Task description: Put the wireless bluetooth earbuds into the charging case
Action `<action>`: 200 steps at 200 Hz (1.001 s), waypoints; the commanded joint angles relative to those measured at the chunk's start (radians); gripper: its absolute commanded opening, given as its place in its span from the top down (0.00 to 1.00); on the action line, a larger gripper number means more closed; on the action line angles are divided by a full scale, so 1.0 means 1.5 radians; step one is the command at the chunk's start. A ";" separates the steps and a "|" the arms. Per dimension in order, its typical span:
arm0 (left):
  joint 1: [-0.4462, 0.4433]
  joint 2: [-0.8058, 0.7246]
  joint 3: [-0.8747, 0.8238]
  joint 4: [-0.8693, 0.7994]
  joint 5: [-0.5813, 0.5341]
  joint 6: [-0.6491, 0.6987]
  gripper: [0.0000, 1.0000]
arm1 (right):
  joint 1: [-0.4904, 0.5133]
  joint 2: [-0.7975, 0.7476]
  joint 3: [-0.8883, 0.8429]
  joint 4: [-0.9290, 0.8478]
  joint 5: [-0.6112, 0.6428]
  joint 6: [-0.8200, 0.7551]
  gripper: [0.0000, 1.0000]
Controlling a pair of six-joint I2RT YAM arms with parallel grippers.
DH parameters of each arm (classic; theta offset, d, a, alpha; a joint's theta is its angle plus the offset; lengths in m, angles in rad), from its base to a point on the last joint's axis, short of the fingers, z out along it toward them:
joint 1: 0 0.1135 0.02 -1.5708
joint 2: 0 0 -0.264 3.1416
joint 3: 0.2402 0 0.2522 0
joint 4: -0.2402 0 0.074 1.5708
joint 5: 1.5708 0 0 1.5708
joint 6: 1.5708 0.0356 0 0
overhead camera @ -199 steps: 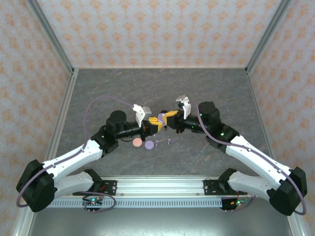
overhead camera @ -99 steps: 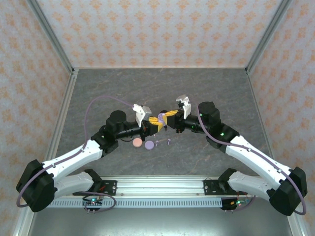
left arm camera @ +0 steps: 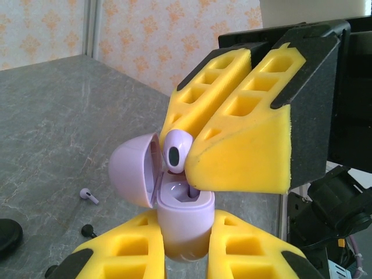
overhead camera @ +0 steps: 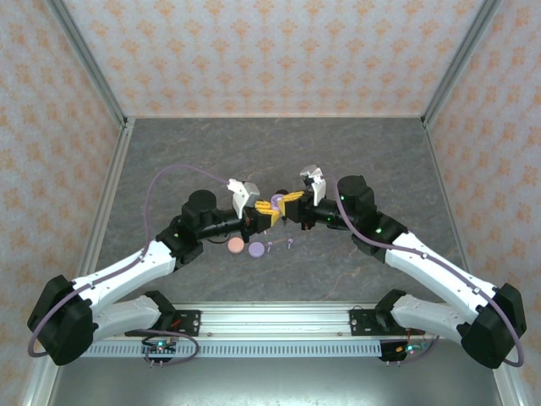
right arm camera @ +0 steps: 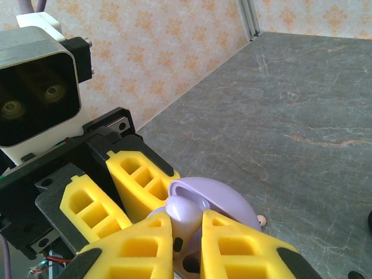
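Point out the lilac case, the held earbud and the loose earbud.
lilac case (left arm camera: 181, 228), left wrist view, front of base.
held earbud (left arm camera: 176, 152), left wrist view, rounded head.
loose earbud (left arm camera: 88, 196), left wrist view, middle.

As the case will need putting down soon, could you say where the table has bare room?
Bare: the far table up to the back wall, and the strip right of the right arm. Crowded: the centre, where left pincer and right pincer, holding a lilac earbud, meet at the open lilac case, and nearer, by the pink case, lilac disc and loose earbuds.
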 commanded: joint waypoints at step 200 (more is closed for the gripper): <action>-0.007 -0.081 -0.024 0.006 -0.046 0.056 1.00 | -0.112 0.003 0.185 -0.324 0.121 0.130 0.51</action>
